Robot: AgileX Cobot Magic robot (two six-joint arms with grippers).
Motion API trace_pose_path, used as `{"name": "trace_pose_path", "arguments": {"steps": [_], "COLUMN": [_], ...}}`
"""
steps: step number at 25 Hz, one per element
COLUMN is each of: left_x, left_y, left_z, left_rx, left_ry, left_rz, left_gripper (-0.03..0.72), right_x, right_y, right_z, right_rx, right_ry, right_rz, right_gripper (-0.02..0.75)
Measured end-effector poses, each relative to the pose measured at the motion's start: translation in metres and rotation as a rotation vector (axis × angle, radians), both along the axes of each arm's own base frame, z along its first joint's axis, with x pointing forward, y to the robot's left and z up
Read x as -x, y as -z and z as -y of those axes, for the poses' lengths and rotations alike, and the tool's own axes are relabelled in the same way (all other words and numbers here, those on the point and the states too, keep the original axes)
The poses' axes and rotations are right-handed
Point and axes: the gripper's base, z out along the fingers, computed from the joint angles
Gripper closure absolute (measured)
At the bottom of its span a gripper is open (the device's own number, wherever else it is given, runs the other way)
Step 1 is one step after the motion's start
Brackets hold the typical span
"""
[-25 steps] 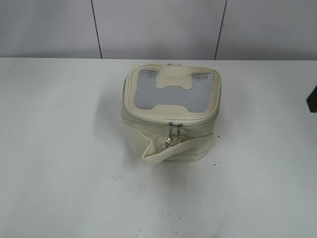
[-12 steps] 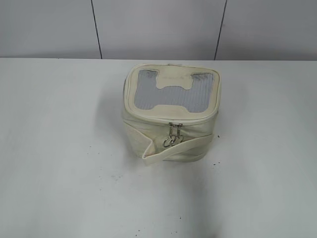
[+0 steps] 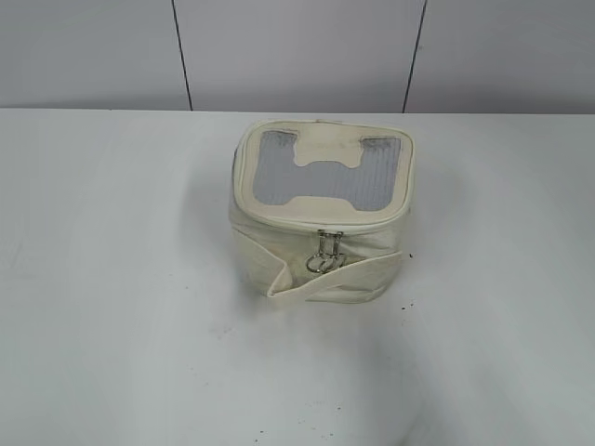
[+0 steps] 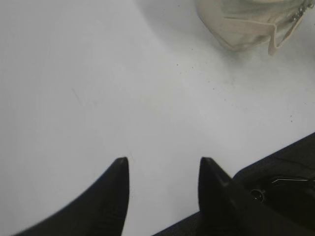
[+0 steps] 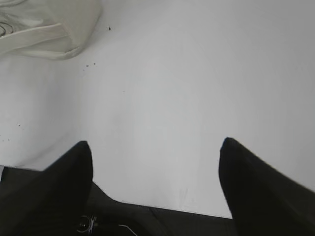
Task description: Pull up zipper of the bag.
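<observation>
The cream-white boxy bag [image 3: 321, 214] stands in the middle of the white table, grey ribbed top panel facing up. The zipper track runs round the panel rim. Two silver pulls with wire rings [image 3: 326, 253] hang together at the front, just above the wide strap [image 3: 335, 276]. The bag's lower corner shows in the left wrist view [image 4: 246, 24] and in the right wrist view [image 5: 44, 29]. My left gripper [image 4: 164, 164] is open and empty over bare table, far from the bag. My right gripper [image 5: 155, 147] is open wide and empty. Neither gripper shows in the exterior view.
The white table [image 3: 112, 307] has small dark specks near the bag. A grey panelled wall [image 3: 297, 56] stands behind. A dark robot base part shows in the left wrist view [image 4: 280, 182] at lower right.
A dark arm part at the right edge of the exterior view a second ago is gone. The bag has not moved.
</observation>
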Motion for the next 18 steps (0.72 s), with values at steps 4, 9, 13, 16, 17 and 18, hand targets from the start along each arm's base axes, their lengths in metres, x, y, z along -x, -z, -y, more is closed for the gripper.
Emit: {"name": "trace_pose_path", "arguments": {"steps": [4,9,13,16,17,18], "left_x": [0.032,0.062,0.071,0.073,0.072,0.072], "left_y": [0.041,0.074,0.069,0.070,0.071,0.074], "left_z": [-0.018,-0.033,-0.036,-0.037,-0.037,-0.036], "left_rx": [0.032,0.125,0.208,0.216,0.213,0.207], "left_ry": [0.005,0.015,0.028,0.028,0.027,0.027], "left_rz": [0.044,0.173,0.270,0.279,0.272,0.261], "left_gripper": [0.335,0.335,0.335,0.335,0.335,0.335], "right_x": [0.013,0.026,0.029,0.030,0.030,0.030], "right_y": [-0.002,0.006,0.005,0.005,0.005,0.005], "right_z": [0.002,0.004,0.004,0.004,0.004,0.004], "right_rx": [-0.012,-0.001,-0.005,-0.006,-0.006,-0.006], "right_ry": [-0.001,-0.017,-0.024,-0.030,-0.030,-0.031], "right_rz": [0.067,0.082,0.100,0.106,0.106,0.106], "right_gripper": [0.143,0.143,0.143,0.144,0.144,0.144]}}
